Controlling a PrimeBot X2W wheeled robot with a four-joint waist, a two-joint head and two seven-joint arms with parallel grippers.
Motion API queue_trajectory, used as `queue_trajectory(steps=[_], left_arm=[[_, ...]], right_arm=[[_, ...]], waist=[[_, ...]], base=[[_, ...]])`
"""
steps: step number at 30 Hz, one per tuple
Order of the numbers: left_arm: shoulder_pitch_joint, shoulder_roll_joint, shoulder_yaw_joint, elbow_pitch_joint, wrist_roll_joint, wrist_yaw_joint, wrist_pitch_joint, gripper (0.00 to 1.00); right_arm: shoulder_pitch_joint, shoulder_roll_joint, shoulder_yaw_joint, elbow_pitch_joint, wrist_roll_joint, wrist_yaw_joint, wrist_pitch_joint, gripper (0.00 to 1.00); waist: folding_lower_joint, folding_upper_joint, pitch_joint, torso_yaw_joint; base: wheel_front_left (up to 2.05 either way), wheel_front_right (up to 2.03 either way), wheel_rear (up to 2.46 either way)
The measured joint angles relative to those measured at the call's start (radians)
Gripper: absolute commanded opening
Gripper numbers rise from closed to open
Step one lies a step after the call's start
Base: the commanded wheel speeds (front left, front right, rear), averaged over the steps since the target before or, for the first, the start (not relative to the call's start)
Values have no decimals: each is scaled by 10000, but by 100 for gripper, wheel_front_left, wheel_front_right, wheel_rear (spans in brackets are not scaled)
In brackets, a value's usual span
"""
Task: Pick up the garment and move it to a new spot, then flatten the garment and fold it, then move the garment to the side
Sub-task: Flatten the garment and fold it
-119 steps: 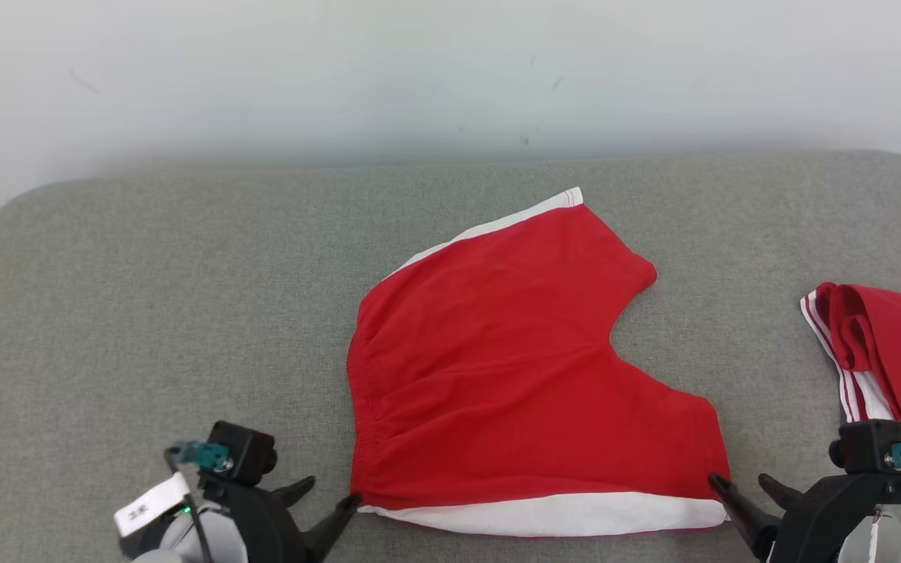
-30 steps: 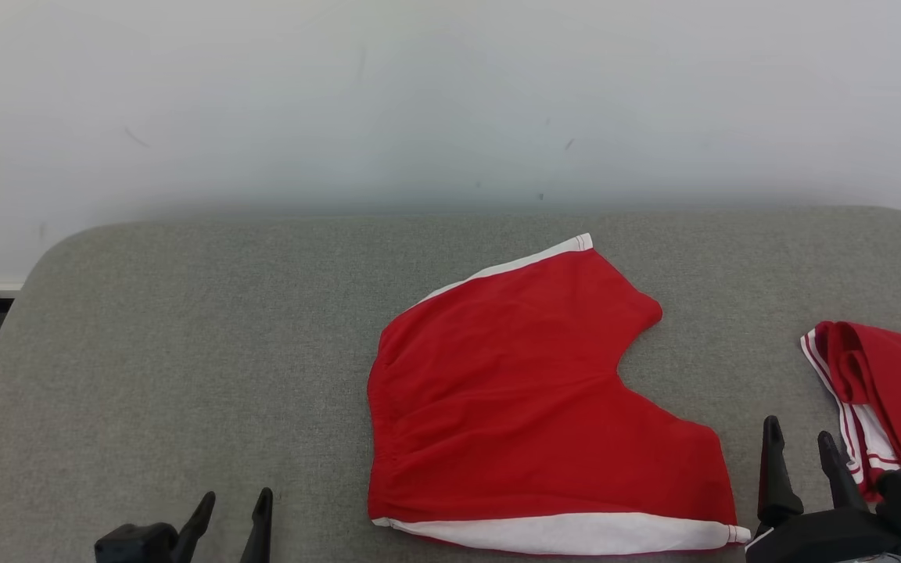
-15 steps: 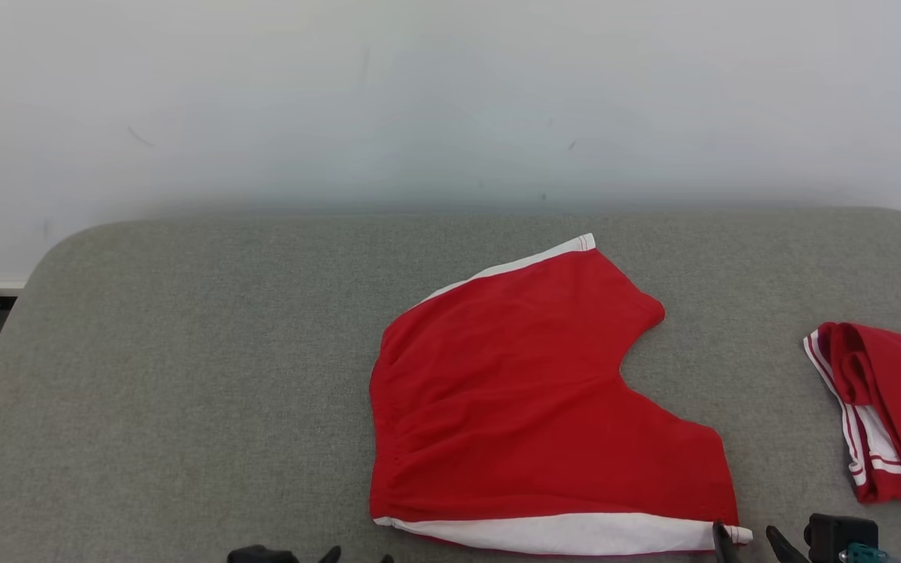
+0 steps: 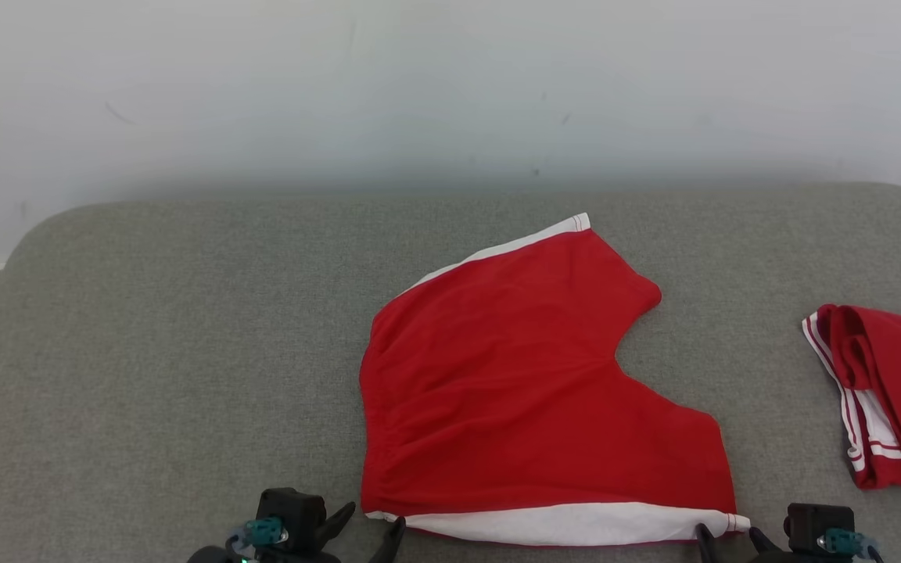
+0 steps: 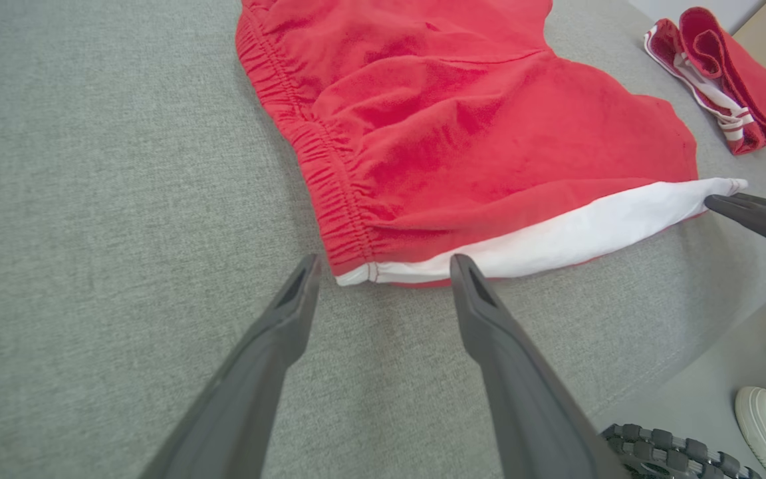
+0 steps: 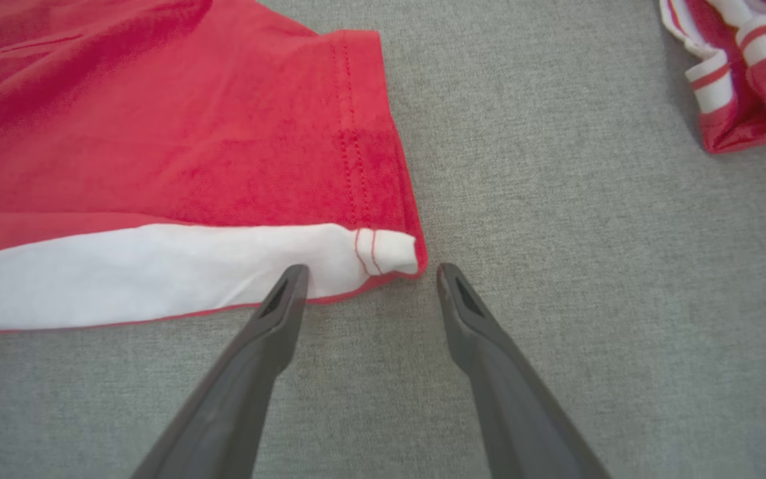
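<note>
I see the shorts (image 4: 529, 391) spread on the grey pad (image 4: 184, 352), centre-right in the head view, white side stripe along their bottom edge. The left gripper (image 5: 384, 263) is wide open and holds nothing, its tips either side of the waistband corner at the shorts' lower left. Same for the right gripper (image 6: 371, 269): wide open, empty, tips straddling the hem corner at lower right. A second garment (image 4: 881, 391) sits bunched at the right edge, well apart.
</note>
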Motion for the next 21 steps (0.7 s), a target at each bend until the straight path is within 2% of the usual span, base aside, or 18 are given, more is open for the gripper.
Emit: queue_trajectory(steps=[7, 8, 10, 11, 13, 15, 21], left_arm=[[-450, -127, 25, 454, -4, -165, 2, 98], [-534, -167, 15, 548, -4, -171, 2, 93], [-639, -247, 10, 669, -4, -182, -2, 76], [-641, -270, 6, 723, -4, -184, -12, 52], [-641, -280, -4, 872, -4, -257, -15, 25], [-647, -284, -12, 965, -4, -259, -58, 7], [-839, -313, -13, 1175, -6, -330, -150, 9]], right_arm=[[-366, 42, 6, -29, -81, -12, 121, 100], [-410, 42, -2, -27, -92, -12, 132, 100], [-424, 44, -15, -23, -94, -13, 144, 100], [-424, 48, -19, -23, -94, -13, 163, 100], [-424, 50, -25, -23, -94, -13, 165, 100], [-425, 50, -23, -23, -109, -15, 174, 100], [-460, 44, 44, -107, -245, -15, 171, 100]], waist=[[0, 0, 304, -111], [0, 0, 333, -118], [0, 0, 366, -121], [0, 0, 375, -117], [0, 0, 392, -106], [0, 0, 411, -91], [0, 0, 458, -29]], base=[[0, 0, 0], [0, 0, 0], [0, 0, 0], [0, 0, 0], [0, 0, 0], [0, 0, 0], [0, 0, 0]])
